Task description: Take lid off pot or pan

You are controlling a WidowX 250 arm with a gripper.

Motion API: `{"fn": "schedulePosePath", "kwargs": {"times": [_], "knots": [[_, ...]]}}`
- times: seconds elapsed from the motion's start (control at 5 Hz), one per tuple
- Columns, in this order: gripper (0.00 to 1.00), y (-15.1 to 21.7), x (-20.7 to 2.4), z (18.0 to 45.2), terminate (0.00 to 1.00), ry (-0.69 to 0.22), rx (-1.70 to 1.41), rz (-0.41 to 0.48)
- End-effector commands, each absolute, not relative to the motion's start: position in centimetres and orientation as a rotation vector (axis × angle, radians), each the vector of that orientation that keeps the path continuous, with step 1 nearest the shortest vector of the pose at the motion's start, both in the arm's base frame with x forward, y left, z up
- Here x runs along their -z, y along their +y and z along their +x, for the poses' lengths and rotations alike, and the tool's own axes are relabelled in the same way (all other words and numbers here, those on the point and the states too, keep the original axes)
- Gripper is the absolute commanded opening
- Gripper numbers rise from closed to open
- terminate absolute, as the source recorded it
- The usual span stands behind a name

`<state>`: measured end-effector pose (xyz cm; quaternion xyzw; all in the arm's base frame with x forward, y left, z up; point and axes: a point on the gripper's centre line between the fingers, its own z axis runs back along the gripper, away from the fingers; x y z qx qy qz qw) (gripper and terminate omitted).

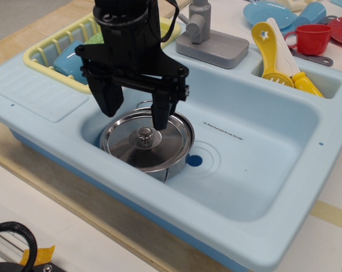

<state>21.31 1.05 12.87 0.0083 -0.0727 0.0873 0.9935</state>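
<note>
A shiny steel lid with a small round knob sits flat on a small steel pot in the left part of the light blue toy sink. A thin wire handle shows at the pot's back and another at its front. My black gripper hangs just above the back of the lid, open and empty. Its left finger is over the lid's left rim and its right finger is just behind the knob. The fingers do not touch the lid as far as I can tell.
A yellow dish rack with a blue cup stands back left. A grey faucet is behind the basin. Yellow utensils lie in a side compartment at right. A red cup and blue plate are beyond.
</note>
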Motion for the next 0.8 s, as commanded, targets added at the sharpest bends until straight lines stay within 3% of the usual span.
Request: {"fn": "schedulePosePath", "kwargs": {"times": [0.0, 0.6], "knots": [[1.0, 1.6, -12.1, 21.7, 0.0, -0.128, -0.194, 0.007], [1.0, 2.0, -10.5, 22.6, 0.0, -0.095, -0.186, -0.001]]}}
